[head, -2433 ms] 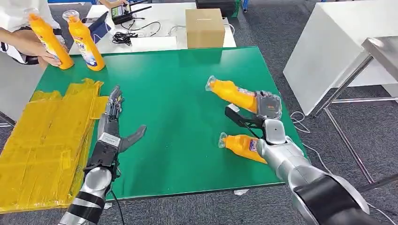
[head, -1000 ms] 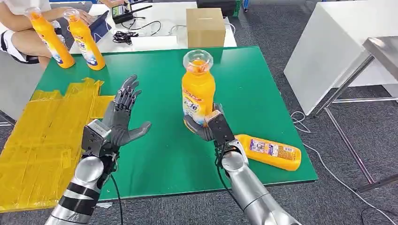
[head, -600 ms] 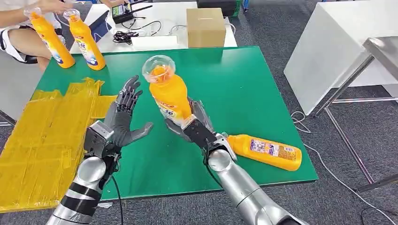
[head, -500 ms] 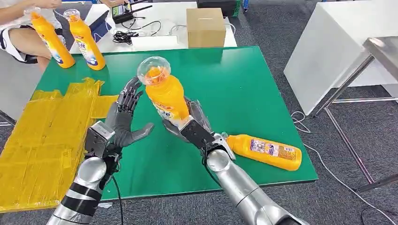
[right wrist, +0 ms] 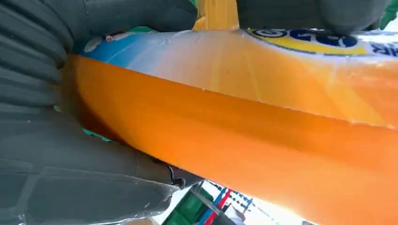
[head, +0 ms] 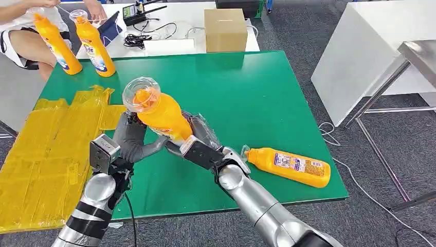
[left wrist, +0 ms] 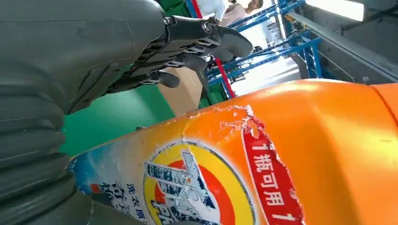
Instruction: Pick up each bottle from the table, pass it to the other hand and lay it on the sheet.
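Observation:
My right hand (head: 198,145) grips an orange bottle (head: 160,114) by its lower body above the green table (head: 267,92), tilted so the clear cap points at the yellow sheet (head: 46,149). The bottle's side is just short of the palm of my left hand (head: 131,138), whose fingers (left wrist: 187,42) stretch past the bottle (left wrist: 281,154) without wrapping it. In the right wrist view the bottle (right wrist: 263,126) sits deep in the grey hand (right wrist: 70,154). A second orange bottle (head: 290,165) lies on its side near the table's front right corner.
Two more orange bottles (head: 54,41) (head: 93,46) stand at the table's far left corner beside a seated person (head: 20,36). A cardboard box (head: 224,30) sits on the white desk behind. A white table (head: 360,46) stands to the right.
My right hand has lifted the bottle off the table, carried it left and tilted it cap up. The bottle now is close to my raised left palm. The other bottle lies where it was.

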Robot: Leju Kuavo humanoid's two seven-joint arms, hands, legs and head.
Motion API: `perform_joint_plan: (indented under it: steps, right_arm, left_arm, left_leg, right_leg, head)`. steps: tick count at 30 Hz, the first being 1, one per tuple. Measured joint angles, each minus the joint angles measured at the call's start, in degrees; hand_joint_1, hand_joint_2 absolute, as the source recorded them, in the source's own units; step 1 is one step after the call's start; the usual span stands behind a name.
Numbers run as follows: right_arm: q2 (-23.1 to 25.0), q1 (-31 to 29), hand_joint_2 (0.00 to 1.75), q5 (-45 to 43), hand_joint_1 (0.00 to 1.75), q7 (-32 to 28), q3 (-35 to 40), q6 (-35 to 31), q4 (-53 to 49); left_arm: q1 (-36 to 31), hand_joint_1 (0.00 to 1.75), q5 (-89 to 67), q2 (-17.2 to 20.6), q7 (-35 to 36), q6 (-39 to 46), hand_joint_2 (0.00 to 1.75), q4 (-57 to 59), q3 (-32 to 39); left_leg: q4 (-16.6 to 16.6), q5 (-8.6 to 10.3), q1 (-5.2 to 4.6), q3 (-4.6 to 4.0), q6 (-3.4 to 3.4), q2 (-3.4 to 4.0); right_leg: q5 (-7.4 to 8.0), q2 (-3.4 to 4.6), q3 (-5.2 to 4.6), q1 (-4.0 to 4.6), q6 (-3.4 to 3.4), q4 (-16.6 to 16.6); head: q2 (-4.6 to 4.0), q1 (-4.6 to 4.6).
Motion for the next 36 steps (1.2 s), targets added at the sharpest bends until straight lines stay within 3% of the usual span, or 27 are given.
perform_joint_plan:
  steps: [6,21,28,36]
  right_arm:
    - [-1.36,-1.8,1.75,2.4,1.75,-1.81,2.82,3.82,0.85]
    - [-2.34,-4.49,1.75,4.46,1.75,-1.38,6.29,4.0,3.69]
    - [-2.38,-4.96,1.75,3.63,1.75,-1.92,7.3,7.13,4.55]
    - [-4.37,-6.71,1.75,-2.08,1.75,-8.33,8.44,21.05,5.66]
  left_arm:
    - [0.08,0.0,0.98,0.18,-0.52,-0.74,1.75,0.0,0.0]
    - [0.89,0.0,1.11,0.33,-0.55,-1.2,1.75,-0.46,-0.46]
    - [0.88,0.0,1.88,0.33,-0.33,-2.6,1.75,-0.46,-1.11]
    - [0.78,0.0,8.2,0.33,0.24,-11.0,1.75,-0.35,-1.53]
  left_leg:
    - [0.0,0.0,-0.01,0.0,0.0,0.0]
    - [0.0,0.0,0.0,0.0,0.0,0.02]
    - [0.0,0.0,-0.01,0.0,0.0,0.02]
    - [0.01,0.0,-0.03,0.0,0.0,0.02]
  right_leg:
    - [0.0,0.0,0.0,-0.01,0.0,-0.01]
    - [0.0,0.0,-0.03,0.0,0.0,0.0]
    - [0.0,0.01,-0.03,-0.01,0.0,-0.01]
    - [0.01,0.01,-0.02,-0.02,0.0,-0.01]
  head:
    - [0.0,0.0]
    - [0.0,0.0]
    - [0.0,0.0]
    - [0.0,-0.02]
